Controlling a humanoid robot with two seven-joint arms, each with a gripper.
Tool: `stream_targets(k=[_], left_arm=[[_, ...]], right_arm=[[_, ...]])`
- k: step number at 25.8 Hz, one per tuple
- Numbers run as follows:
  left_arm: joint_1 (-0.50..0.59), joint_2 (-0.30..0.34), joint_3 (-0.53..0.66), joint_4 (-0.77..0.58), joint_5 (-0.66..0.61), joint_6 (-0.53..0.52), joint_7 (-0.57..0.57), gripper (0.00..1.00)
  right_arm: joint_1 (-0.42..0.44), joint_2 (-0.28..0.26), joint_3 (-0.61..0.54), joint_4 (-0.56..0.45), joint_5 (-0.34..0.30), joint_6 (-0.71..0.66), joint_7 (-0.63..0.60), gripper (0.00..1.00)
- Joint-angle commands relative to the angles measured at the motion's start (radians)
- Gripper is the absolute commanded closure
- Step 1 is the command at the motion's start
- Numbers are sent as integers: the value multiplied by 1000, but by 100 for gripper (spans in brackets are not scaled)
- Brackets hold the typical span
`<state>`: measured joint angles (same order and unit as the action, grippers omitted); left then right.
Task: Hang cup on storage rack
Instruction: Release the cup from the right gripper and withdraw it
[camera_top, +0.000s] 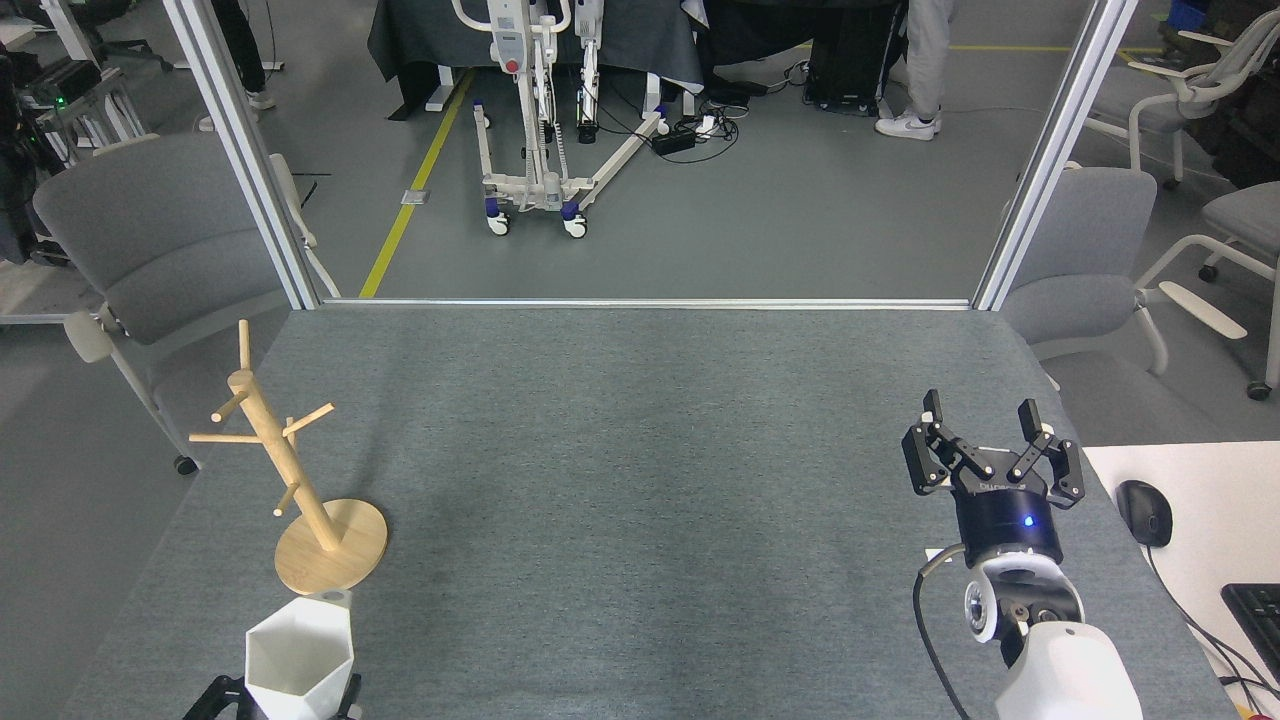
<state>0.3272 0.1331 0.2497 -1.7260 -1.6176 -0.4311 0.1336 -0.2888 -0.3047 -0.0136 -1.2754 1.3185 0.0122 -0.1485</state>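
Note:
The white faceted cup (298, 652) is at the bottom left of the head view, upright with its hexagonal rim open to me and its handle toward the rack. My left gripper (283, 704) sits under and around it, mostly cut off by the view's bottom edge; only dark fingers (216, 694) show on both sides, shut on the cup. The wooden storage rack (262, 432) stands just beyond the cup on its round base (350, 550), its pegs bare. My right gripper (980, 410) is far off at the right side of the table, open and holding nothing.
The grey felt table (640, 470) ends at a metal-framed far edge (650, 302). A small white tag (935, 552) lies by my right arm. A side desk with a mouse (1143, 512) and a keyboard (1258, 612) adjoins at the right. Chairs stand at both sides.

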Motion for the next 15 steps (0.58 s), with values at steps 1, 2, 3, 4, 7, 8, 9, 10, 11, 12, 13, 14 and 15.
stream_targets(k=[1,2,3,4,7,8,9,10,11,12,13,14,15], left_arm=[[1,-1,65,3,1,0,-2,100],[1,-1,83,6,2,0,-3,100],[1,-1,103,11,4,0,-3,100],[0,-3,122,19,4,0,-3,100],[-13,-7,160,48,4,3,-9,100],[-20,-7,171,63,4,6,-12,100],[-34,-7,178,80,4,17,-15,100],[-51,-4,180,95,4,29,-19,100],[-74,-1,180,117,1,46,-20,100],[-96,3,180,140,1,63,-20,100],[-115,6,180,164,-1,74,-22,100],[-137,8,181,187,-1,83,-25,100],[-163,8,181,210,-2,92,-34,100]], right_arm=[[77,7,-66,-19,30,-113,1,0],[97,13,-77,-24,42,-115,1,0],[108,21,-81,-25,61,-120,3,0],[112,29,-83,-24,77,-121,4,0],[149,42,-86,-24,90,-126,44,0],[163,50,-86,-27,90,-126,67,0],[174,56,-86,-35,90,-127,86,0],[181,59,-86,-48,90,-127,93,0],[192,61,-88,-70,90,-127,93,0],[204,61,-89,-88,91,-126,95,0],[214,62,-92,-110,90,-126,95,0],[221,62,-98,-134,90,-127,95,0],[232,73,-100,-157,90,-127,95,0]])
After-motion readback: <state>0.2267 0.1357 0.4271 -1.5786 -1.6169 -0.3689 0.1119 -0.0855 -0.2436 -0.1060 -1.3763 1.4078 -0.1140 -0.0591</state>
